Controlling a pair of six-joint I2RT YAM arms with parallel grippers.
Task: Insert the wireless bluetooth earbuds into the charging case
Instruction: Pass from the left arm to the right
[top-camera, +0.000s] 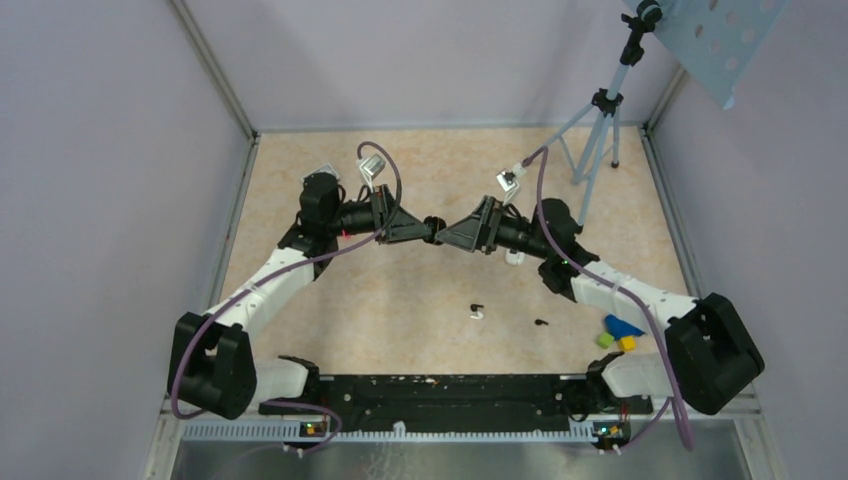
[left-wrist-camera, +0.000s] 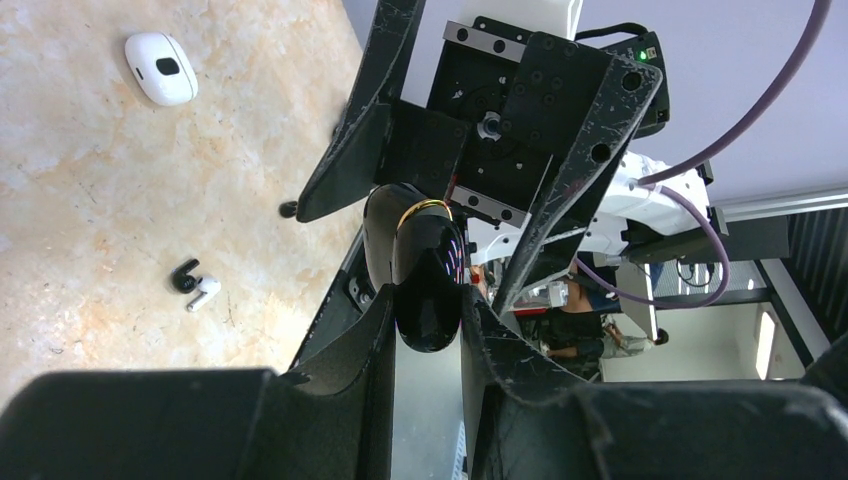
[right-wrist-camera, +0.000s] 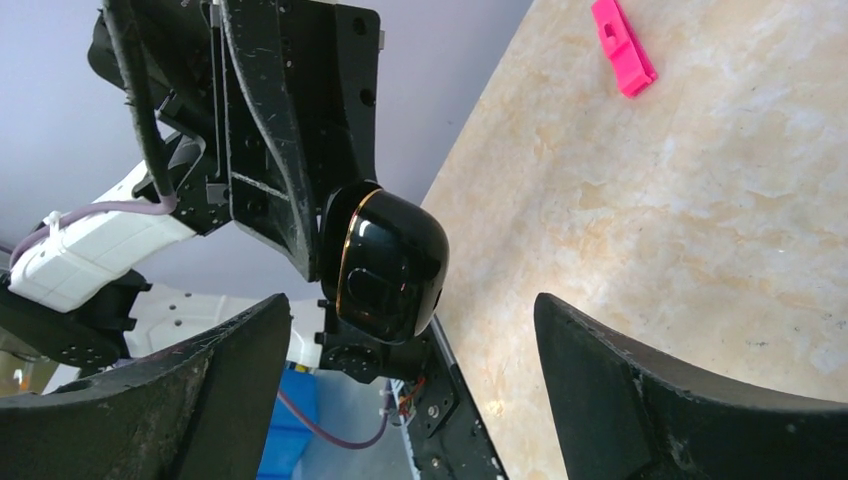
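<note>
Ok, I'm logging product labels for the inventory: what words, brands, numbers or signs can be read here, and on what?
No text can be read in any view.
black charging case: glossy with a gold rim; faint coloured streaks, too blurred to read as text.
white case: only a dark oval mark, no lettering.
pink clip: plain.

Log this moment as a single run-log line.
left gripper: jaws shut on black charging case | right gripper: jaws open, facing it | earbuds: loose on table | white charging case: on table
</note>
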